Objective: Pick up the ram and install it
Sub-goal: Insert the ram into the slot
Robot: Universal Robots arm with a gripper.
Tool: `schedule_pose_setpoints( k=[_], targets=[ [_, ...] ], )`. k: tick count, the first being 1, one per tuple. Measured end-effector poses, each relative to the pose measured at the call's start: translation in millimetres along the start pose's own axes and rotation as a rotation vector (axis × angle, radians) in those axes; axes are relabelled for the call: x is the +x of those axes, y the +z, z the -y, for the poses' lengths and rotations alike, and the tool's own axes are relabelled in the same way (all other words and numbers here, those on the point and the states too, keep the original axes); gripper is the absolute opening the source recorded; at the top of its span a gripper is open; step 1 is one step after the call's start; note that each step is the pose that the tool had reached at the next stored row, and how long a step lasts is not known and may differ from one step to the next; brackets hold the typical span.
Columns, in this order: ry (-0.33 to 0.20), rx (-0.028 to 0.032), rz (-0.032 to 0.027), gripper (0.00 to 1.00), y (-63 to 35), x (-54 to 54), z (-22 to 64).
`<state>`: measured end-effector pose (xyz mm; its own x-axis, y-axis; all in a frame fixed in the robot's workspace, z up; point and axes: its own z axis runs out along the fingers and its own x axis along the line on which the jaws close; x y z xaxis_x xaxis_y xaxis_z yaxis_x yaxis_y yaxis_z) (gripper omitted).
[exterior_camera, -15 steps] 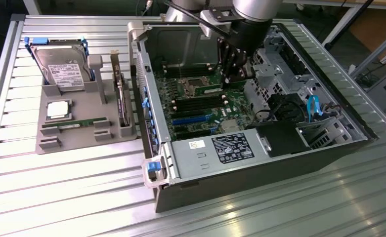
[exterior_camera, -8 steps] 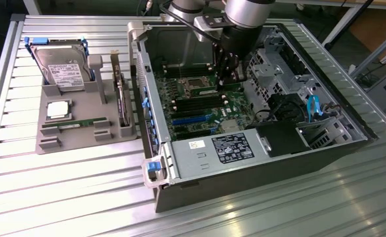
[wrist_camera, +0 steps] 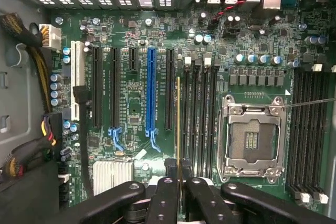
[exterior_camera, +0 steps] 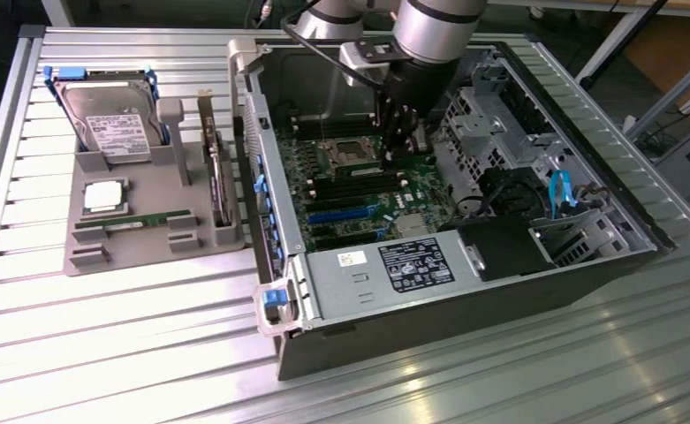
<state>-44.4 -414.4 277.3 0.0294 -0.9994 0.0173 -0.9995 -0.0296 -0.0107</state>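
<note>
The ram (wrist_camera: 178, 124) shows edge-on in the wrist view as a thin green and gold strip, held upright between my black fingers (wrist_camera: 164, 195). My gripper (wrist_camera: 179, 183) is shut on its end. The stick hangs just over the motherboard (wrist_camera: 131, 103), running along the row of black memory slots (wrist_camera: 202, 119) beside the empty CPU socket (wrist_camera: 252, 137). Whether it touches a slot I cannot tell. In the exterior view the gripper (exterior_camera: 399, 141) reaches down inside the open computer case (exterior_camera: 276, 221), next to the CPU socket (exterior_camera: 347, 152).
To the exterior view's left of the case stands a grey holder tray (exterior_camera: 86, 256) with a hard drive in blue rails (exterior_camera: 109, 124), a square silver chip (exterior_camera: 105, 196) and another green stick (exterior_camera: 144, 218). The power supply (exterior_camera: 410, 265), drive cage (exterior_camera: 492, 115) and blue cables (exterior_camera: 563, 190) crowd the case.
</note>
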Motion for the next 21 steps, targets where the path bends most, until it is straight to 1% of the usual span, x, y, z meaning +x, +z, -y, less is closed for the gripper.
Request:
schedule_pose_setpoints(
  k=[3, 7, 9, 11, 12, 14, 16, 21],
  targets=[
    [0.0, -0.0001, -0.0001, 0.13, 3.5, -0.7, -0.1],
    [0.0, 0.0, -0.0001, 0.13, 10.6, -1.3, -0.8],
    [0.0, 0.0, 0.0, 0.13, 16.9, -2.4, -3.4],
    [0.001, -0.0001, -0.0002, 0.13, 20.3, -4.7, -6.4],
    [0.004, -0.0001, -0.0002, 0.13, 21.6, -5.6, -6.7],
    [0.032, -0.0005, -0.0004, 0.13, 25.1, -6.1, -6.7],
    [0.052, -0.0009, -0.0006, 0.13, 26.8, -6.4, -7.5],
    [0.053, -0.0009, -0.0005, 0.13, 28.2, -6.9, -12.5]
  ],
)
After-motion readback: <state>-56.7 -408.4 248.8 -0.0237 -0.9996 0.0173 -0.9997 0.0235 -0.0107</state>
